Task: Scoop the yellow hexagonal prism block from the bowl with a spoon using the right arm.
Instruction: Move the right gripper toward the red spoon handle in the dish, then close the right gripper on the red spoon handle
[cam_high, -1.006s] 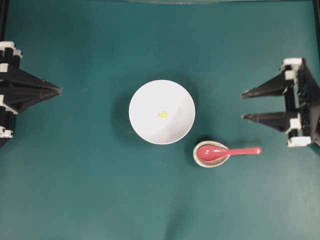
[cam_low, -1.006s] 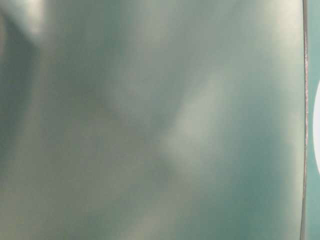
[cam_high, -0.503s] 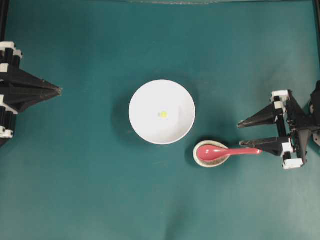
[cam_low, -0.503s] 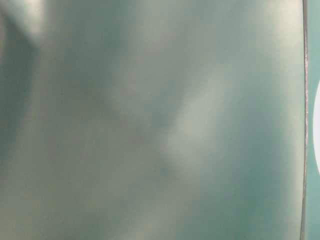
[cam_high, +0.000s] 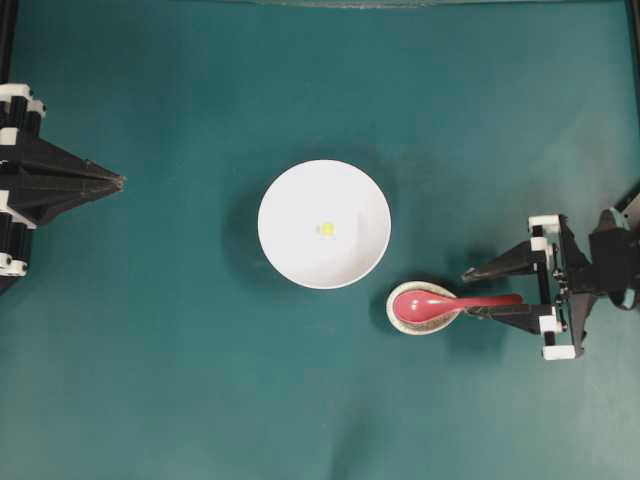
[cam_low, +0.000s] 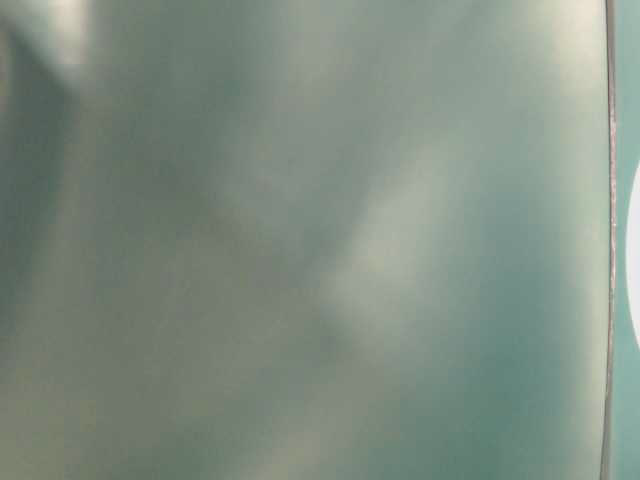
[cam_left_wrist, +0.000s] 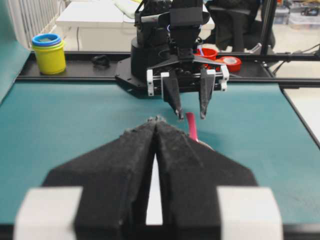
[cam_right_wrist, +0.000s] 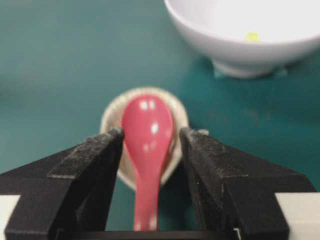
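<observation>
At the left edge of the overhead view the left gripper (cam_high: 118, 182) rested well away from everything, its black fingers pressed together to a single point and holding nothing; the left wrist view showed the same two fingers (cam_left_wrist: 125, 155) meeting along a thin seam.

Near the middle of the teal table (cam_high: 200, 380) stood the bowl (cam_high: 290, 250), round, plain white and glossy, raised on a short foot as the right wrist view showed (cam_right_wrist: 235, 47). The yellow hexagonal prism block (cam_high: 325, 228) lay on the bowl's floor close to the centre, a tiny bright yellow speck whose six sides could not be made out.

To the lower right of the bowl, near it but not touching, sat the spoon rest (cam_high: 400, 318), small, beige and speckled. The spoon (cam_high: 425, 303) lay in it, pink-red and shiny, with its deep oval scoop cupped in the rest and its short straight handle running out to the right.

The right gripper (cam_high: 468, 292) reached in level from the right edge with its jaws spread wide, gripping nothing. In the right wrist view the fingers (cam_right_wrist: 95, 160) stood on either side of the spoon (cam_right_wrist: 147, 145), the handle running between them with a gap on each side and the tips level with the back of the scoop.
</observation>
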